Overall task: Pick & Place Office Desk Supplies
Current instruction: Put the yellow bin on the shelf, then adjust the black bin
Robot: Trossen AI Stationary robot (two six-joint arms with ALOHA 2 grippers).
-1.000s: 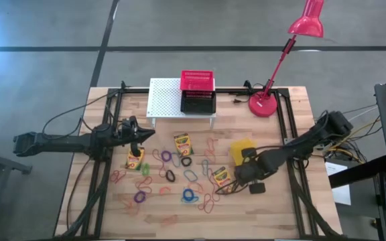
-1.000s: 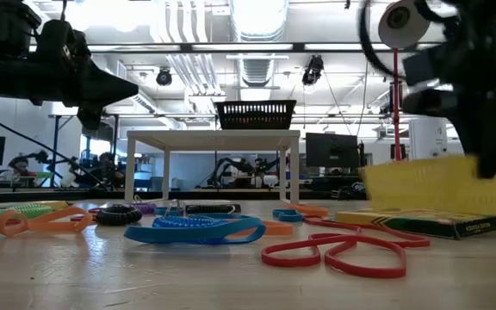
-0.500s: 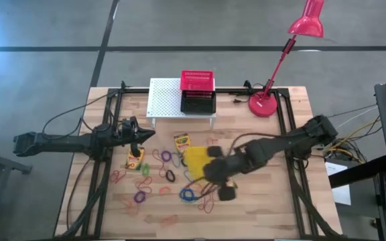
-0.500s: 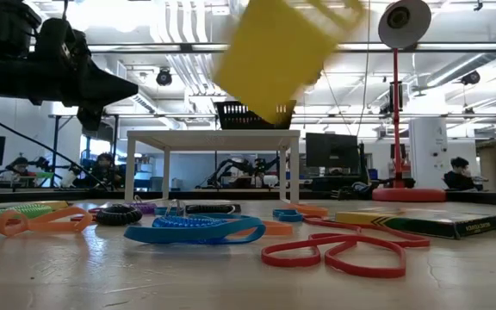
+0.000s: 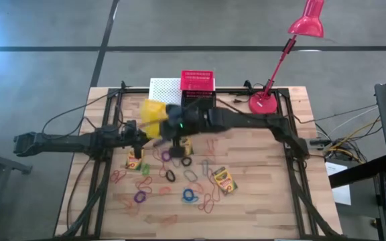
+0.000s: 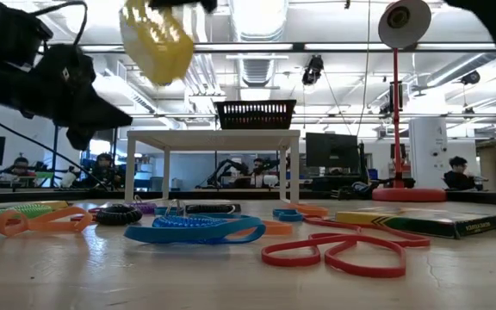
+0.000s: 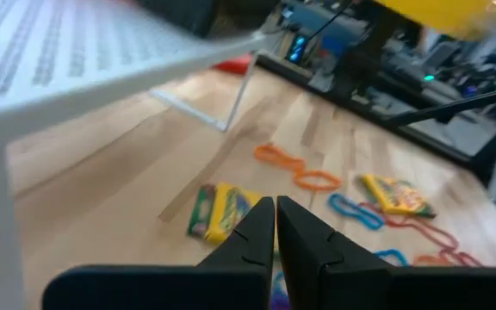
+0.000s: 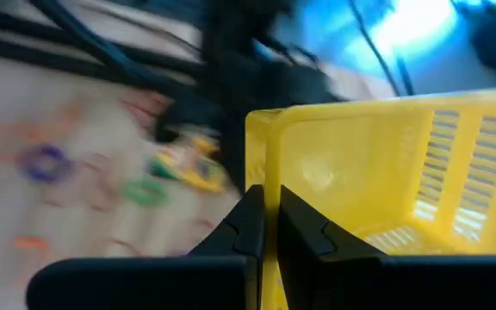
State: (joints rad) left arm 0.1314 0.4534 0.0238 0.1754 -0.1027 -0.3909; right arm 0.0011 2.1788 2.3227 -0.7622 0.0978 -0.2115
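Observation:
My right gripper (image 5: 164, 121) reaches across the table and is shut on a yellow mesh basket (image 5: 151, 111), which hangs high above the table's left half (image 6: 156, 39). My left gripper (image 5: 140, 136) hovers shut just below and beside it, holding nothing. Three crayon boxes lie flat on the wood: one (image 5: 135, 159) near my left gripper, one (image 5: 183, 143) partly under the right arm, and one (image 5: 223, 179) to the right. Coloured elastic loops (image 5: 191, 195) lie scattered among them. A red basket (image 5: 198, 81) and a black basket (image 5: 200, 102) sit on the white stand (image 5: 164, 88). My right gripper pinches the yellow basket's side wall at the rim (image 8: 263, 176), close to a corner, with one finger inside the basket and one outside. The basket is lifted clear of the table and hangs tilted.
A red desk lamp (image 5: 267, 104) stands at the far right, its head (image 5: 307, 23) beyond the table edge. Black frame rails (image 5: 106, 167) run along both sides of the table. The stand's white legs (image 6: 165, 176) rise behind the loops in the low view.
My right gripper has swept from the table's right side toward the left and far side, rising, with the yellow basket in its hold; the basket went from low over the table to high above my left gripper. My left gripper has tipped slightly downward.

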